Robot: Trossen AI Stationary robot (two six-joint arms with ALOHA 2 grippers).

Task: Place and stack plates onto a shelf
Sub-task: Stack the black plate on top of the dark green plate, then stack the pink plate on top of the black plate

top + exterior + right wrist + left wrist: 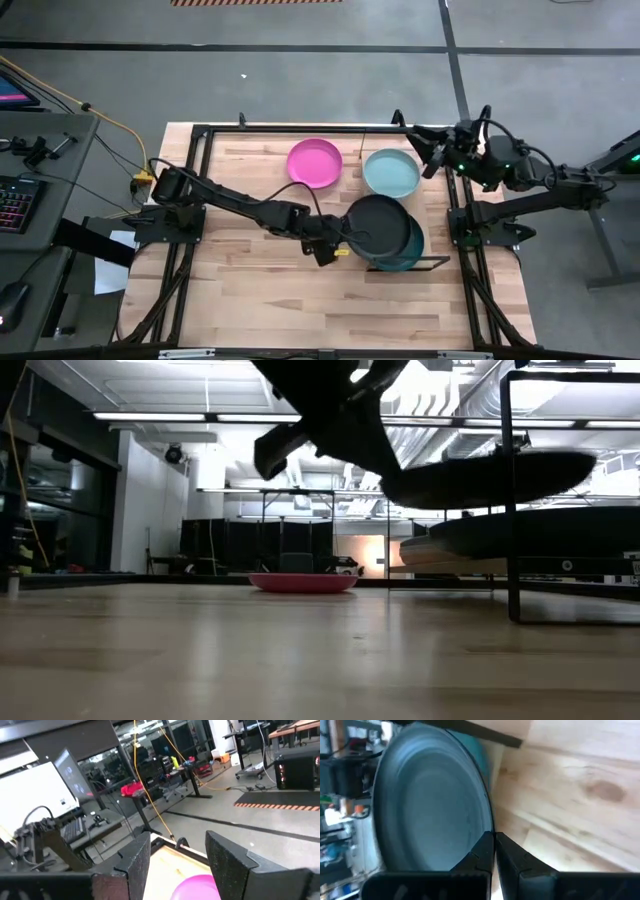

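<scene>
My left gripper [338, 248] is shut on the black plate [380, 224], which hovers over the shelf. The shelf shows by its wooden top, its dark wire frame [415, 266] and a post [512, 510]. A dark green plate [408, 250] lies on it below the black one. The magenta pink plate [315, 163] rests flat on the table and the light teal plate [391, 172] on the shelf, both toward the far edge. My right gripper [430, 152] is open and waits above the far right corner, with the light teal plate nearest below it. My left gripper [494, 836] pinches the black plate's rim [487, 822] between its two fingers, at the edge facing the table's left. The fingers [480, 855] come in slanting down from the left. The plate [490, 475] is lifted clear and nearly level above the dark green plate on the shelf.
A dark metal frame [200, 135] runs around the wooden tabletop. Bare wood [270, 300] stretches across the near half of the table. Beyond the left edge stands a desk with a keyboard [18, 200], and a yellow cable [110, 125] runs to the table.
</scene>
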